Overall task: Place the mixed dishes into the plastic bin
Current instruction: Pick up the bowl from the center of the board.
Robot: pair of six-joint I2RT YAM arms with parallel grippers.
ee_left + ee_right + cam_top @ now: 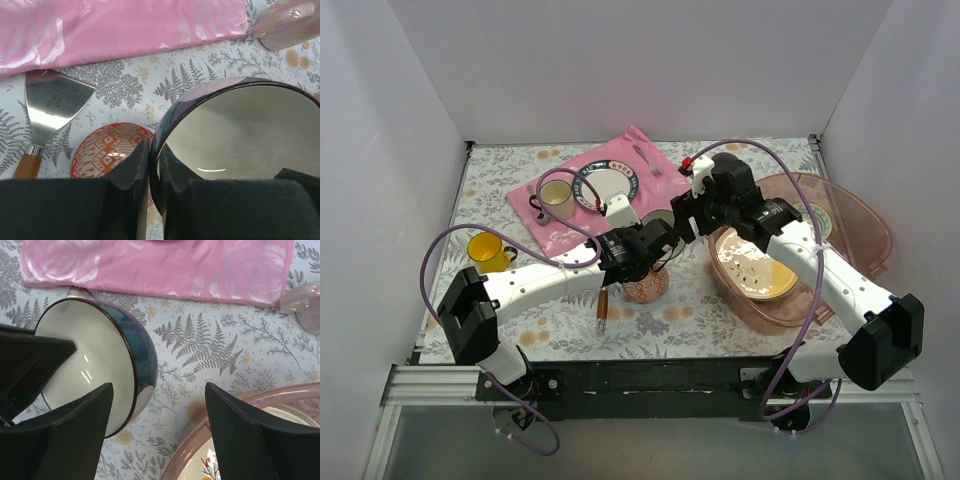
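We see a cloth (550,325) printed with ferns and small flowers covering the table. On it, at the right of the overhead view, sits the bin (868,222) – a wide round tub of translucent pinkish-brown plastic with a rolled rim. A glossy cream plate (760,275) lies inside it, and the right arm crosses over part of the tub. At upper centre a flat pink mat (642,152) with a satin rose pattern carries a white plate (610,185) with a dark blue rim and a cream mug (557,198).

The left gripper (154,172) is clenched on the rim of a blue cup (90,365), one finger inside and one outside. The cup is dark blue and glazed outside, smooth and pale inside, and tipped on its side. It is near the middle of the table, just left of the bin and outside it. The right gripper (157,427) stands released, its fingers wide apart with the cup's near wall and rim between them.

A yellow mug (485,248) stands alone at the left of the overhead view. Just under the left gripper lies a small bowl (107,147) with an orange geometric pattern, half hidden by a finger. Beside it lies a spatula (52,97) with a steel blade and wooden handle. A shiny pinkish mug (306,305) is cut off at the frame edge – we cannot make out its shape.
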